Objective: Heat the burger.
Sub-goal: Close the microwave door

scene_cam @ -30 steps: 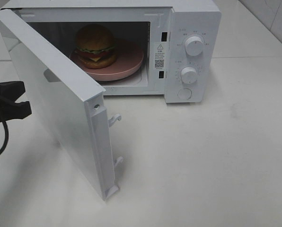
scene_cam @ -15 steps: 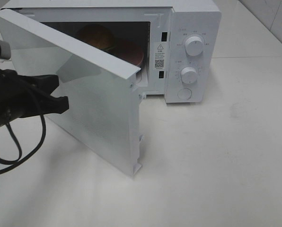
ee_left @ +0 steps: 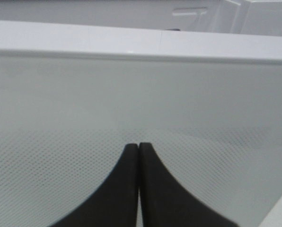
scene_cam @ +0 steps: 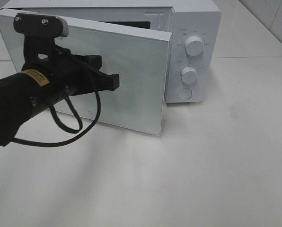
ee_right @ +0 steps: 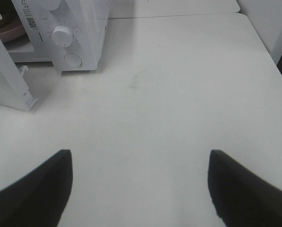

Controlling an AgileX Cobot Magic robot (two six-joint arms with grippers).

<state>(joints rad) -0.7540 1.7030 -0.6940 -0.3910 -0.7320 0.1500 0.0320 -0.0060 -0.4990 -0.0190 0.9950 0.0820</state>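
Two pincers logged. Far left of the high view: left pincer (scene_cam: 113,81), tips pressed together with nothing between them, set at the outer face of the microwave door (scene_cam: 136,94). From the wrist view, its fingertips (ee_left: 129,163) black against the dotted panel, actual contact not certain.

Against a second ago: door swung from wide open to nearly shut, only a narrow dark slit left along its top edge; arm moved in from the left border to mid-door. No sight of the burger in the high view now: earlier plain on its pink plate inside the cavity, at present hidden behind the door.

Further right: microwave (scene_cam: 198,19) panel with upper knob (scene_cam: 194,46), lower knob (scene_cam: 189,75), round button (scene_cam: 184,93), all as before. Then white bench (scene_cam: 226,161).

Right pincer (ee_right: 139,153), wrist view only: fingers wide apart, empty, above the bench.
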